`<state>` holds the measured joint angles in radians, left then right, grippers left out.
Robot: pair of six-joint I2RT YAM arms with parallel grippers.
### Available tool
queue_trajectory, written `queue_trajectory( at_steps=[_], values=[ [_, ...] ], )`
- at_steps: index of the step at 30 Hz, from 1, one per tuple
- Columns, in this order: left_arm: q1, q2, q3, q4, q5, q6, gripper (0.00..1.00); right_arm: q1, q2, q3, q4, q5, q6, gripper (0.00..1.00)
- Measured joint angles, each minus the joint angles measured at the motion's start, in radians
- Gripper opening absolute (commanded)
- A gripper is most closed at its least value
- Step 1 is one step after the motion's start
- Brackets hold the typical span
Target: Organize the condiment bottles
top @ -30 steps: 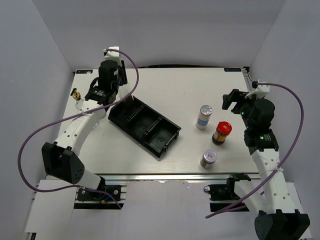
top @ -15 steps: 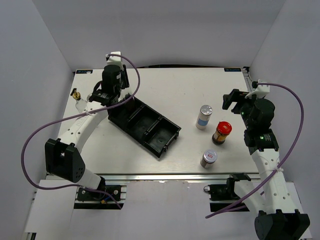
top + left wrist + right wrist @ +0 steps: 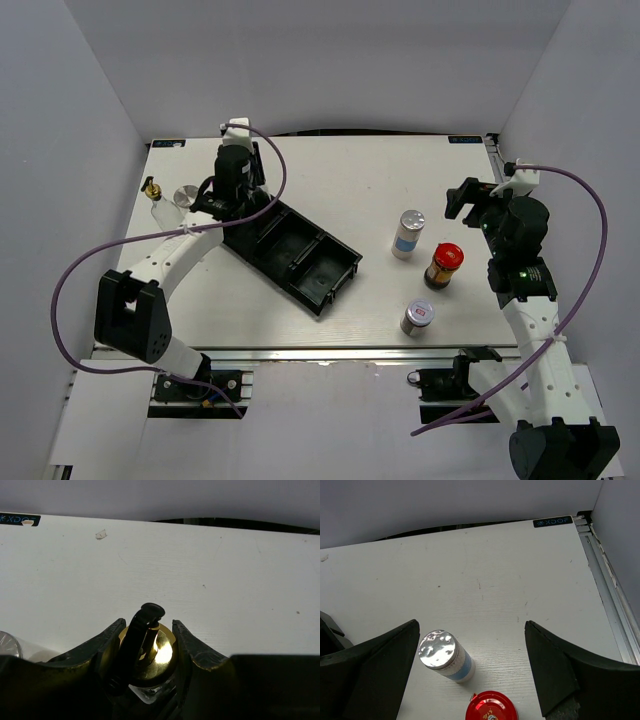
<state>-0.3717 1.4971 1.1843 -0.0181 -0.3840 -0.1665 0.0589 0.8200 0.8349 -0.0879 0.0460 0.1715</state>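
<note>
The left arm has been lowering toward the black tray (image 3: 290,245), uncovering a silver-lidded jar (image 3: 186,196). The left gripper (image 3: 147,631) is clamping tightly on the gold-capped glass bottle (image 3: 162,655) at its cap, probably over the tray's far end; the top view is hiding its body. Glass is likely making it rigid, slick, breakable and weighty, so gripping the neck is looking safest. The right gripper (image 3: 470,630) is hanging wide open, empty, above the blue-labelled jar (image 3: 440,651) and red-lidded jar (image 3: 491,707).
</note>
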Motion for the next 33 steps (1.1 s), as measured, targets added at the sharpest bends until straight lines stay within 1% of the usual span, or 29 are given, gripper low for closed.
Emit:
queue_trajectory(
  at_steps=[5,15,16,17,19,20,23,24,25,26,27,28,30,31,32,33],
  values=[
    [-0.003,0.000,-0.032,0.074,-0.014,0.000,0.00,0.000,0.000,0.000,0.000,0.000,0.000,0.89],
    [-0.003,-0.002,-0.060,0.135,-0.023,-0.004,0.00,0.000,0.000,0.000,0.000,0.000,0.000,0.89],
    [-0.003,-0.004,-0.069,0.147,-0.024,-0.006,0.05,0.000,0.000,0.000,0.000,0.000,0.000,0.89],
    [-0.003,-0.008,-0.077,0.158,-0.025,-0.008,0.08,0.000,0.000,0.000,0.000,0.000,0.000,0.89],
    [-0.003,-0.014,-0.084,0.162,-0.026,-0.008,0.08,0.000,0.000,0.000,0.000,0.000,0.000,0.89],
    [-0.003,-0.014,-0.084,0.161,-0.026,-0.009,0.10,0.000,0.000,0.000,0.000,0.000,0.000,0.89],
    [-0.003,-0.014,-0.084,0.161,-0.025,-0.010,0.26,0.000,0.000,0.000,0.000,0.001,0.000,0.90],
    [-0.003,-0.014,-0.085,0.162,-0.024,-0.011,0.43,0.000,0.000,0.000,0.000,0.002,0.000,0.89],
    [-0.003,-0.014,-0.087,0.164,-0.024,-0.011,0.49,0.000,0.000,0.000,0.000,0.004,0.000,0.89],
    [-0.003,-0.014,-0.088,0.167,-0.024,-0.013,0.49,0.000,0.000,0.000,-0.001,0.005,0.000,0.89],
    [-0.003,-0.014,-0.088,0.169,-0.024,-0.015,0.60,0.000,0.000,0.000,-0.002,0.007,0.000,0.89],
    [-0.003,-0.014,-0.088,0.169,-0.023,-0.018,0.63,0.000,0.000,0.000,-0.004,0.008,0.000,0.89],
    [-0.003,-0.018,-0.088,0.168,-0.023,-0.027,0.67,0.000,0.000,0.000,-0.009,0.008,0.000,0.89],
    [-0.003,-0.020,-0.088,0.168,-0.020,-0.030,0.73,0.000,0.000,0.000,-0.011,0.008,0.000,0.89],
    [-0.003,-0.024,-0.088,0.167,-0.020,-0.029,0.87,0.000,-0.001,0.000,-0.012,0.008,0.000,0.90],
    [-0.003,-0.029,-0.088,0.165,-0.019,-0.027,0.95,0.000,-0.002,0.000,-0.014,0.008,0.000,0.89]
  ],
)
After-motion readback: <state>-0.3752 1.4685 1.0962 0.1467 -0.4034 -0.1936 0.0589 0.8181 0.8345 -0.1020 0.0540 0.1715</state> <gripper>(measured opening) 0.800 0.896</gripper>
